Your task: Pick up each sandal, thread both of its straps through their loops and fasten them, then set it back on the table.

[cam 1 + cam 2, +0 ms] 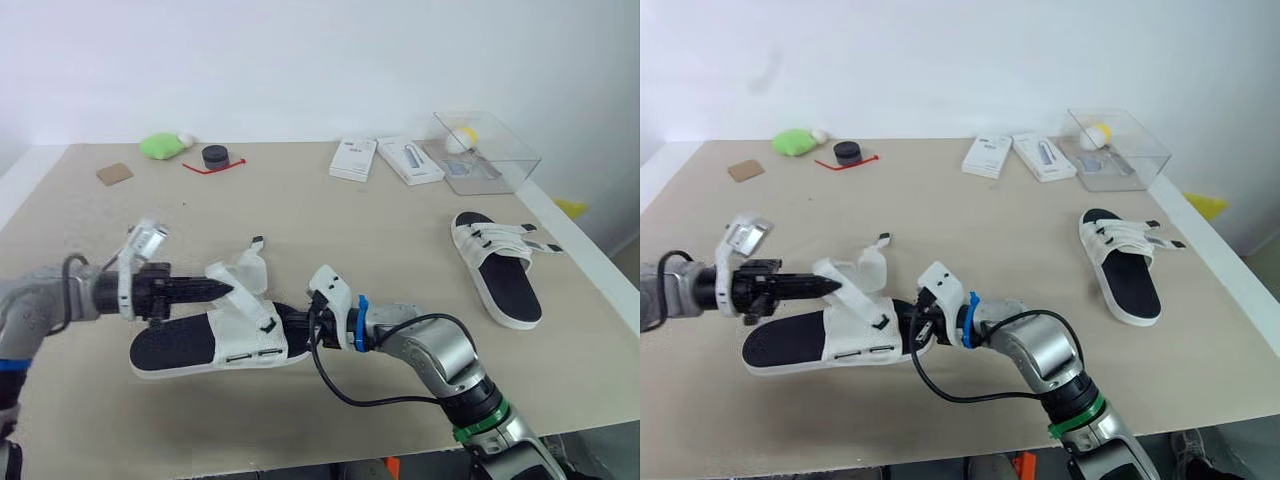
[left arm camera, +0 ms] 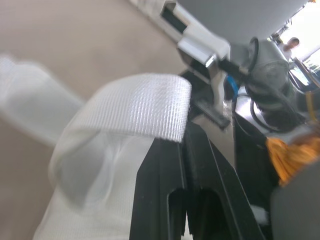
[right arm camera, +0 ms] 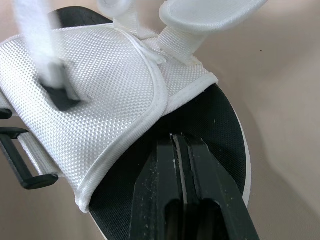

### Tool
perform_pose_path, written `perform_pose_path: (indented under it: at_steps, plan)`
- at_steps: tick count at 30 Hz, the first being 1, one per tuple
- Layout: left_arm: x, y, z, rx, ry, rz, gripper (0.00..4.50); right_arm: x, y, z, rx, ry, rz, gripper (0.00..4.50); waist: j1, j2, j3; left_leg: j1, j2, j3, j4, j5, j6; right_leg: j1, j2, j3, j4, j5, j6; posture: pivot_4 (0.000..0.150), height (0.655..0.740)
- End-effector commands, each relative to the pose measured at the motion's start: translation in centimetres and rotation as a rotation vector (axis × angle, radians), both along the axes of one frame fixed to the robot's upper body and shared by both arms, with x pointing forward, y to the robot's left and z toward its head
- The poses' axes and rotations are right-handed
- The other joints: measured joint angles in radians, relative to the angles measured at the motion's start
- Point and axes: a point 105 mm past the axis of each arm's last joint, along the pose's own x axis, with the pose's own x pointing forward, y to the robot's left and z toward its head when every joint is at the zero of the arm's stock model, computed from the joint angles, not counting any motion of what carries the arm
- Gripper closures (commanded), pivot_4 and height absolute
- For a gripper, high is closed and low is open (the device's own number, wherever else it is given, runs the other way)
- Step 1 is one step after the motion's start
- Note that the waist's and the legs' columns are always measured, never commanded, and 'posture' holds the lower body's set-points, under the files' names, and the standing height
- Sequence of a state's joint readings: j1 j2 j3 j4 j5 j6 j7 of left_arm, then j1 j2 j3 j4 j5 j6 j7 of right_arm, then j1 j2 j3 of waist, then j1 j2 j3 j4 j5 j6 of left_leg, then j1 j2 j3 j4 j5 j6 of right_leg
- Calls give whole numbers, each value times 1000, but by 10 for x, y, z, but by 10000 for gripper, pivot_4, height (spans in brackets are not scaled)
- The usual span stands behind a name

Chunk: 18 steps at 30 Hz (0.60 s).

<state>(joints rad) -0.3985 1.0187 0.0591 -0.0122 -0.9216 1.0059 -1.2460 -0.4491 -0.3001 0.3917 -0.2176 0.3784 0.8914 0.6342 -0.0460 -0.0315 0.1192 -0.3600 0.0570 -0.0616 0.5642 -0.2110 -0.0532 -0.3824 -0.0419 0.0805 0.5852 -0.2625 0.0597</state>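
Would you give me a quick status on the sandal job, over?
Left gripper shut at a loose strap of the near sandal. Right gripper shut, tips on its footbed. Straps unfastened, sandal on the table. Second sandal apart, far right.

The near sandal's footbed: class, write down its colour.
The footbed is black; the right wrist view shows it best.

Our grey left arm (image 1: 35,305) comes in from the left and reaches across to the right, held nearly level, with the left wrist (image 1: 140,288) straight. Its left gripper of two black fingers (image 1: 222,290) points right, the fingers pressed together. Our silver-grey right arm (image 1: 445,355) comes up from the lower right, bends at the elbow and turns left, with a blue band around the right wrist (image 1: 360,322). The black two-fingered right gripper (image 3: 178,141) points left toward the other, its fingers closed with only a thin seam between them.
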Motion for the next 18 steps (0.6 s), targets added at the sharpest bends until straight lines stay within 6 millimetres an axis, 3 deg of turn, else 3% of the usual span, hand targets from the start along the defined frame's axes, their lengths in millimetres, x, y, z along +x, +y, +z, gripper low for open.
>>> perform_pose_path:
  at_steps: [1,6,11,14,18]
  plan:
    - [-3,11,-15,101,39,-69,44272,4,-7,-11,-50,24,-40,45000,0,0,0,0,0,0,0,0,0,0,0,0,0,0,0,1500,7400]
    - [7,23,-36,210,46,-82,44272,4,-8,-11,-48,22,-46,45000,1,-1,0,0,0,0,0,0,0,-1,0,0,1,0,0,1500,7400]
    - [22,6,-20,85,-17,-58,44272,4,-9,-11,-47,21,-55,45000,1,-1,0,-1,0,0,0,0,0,-2,0,1,2,0,-1,1500,7400]
    - [19,-4,-4,-20,-14,-70,31582,4,-9,-11,-47,21,-56,45000,0,-2,0,-1,0,0,1,0,1,-2,2,3,4,0,0,1500,7400]
    - [11,-5,-8,-3,-9,-75,13877,4,-9,-11,-48,22,-52,45000,0,-4,0,0,0,-1,1,-2,4,-2,5,6,9,0,1,1500,7400]
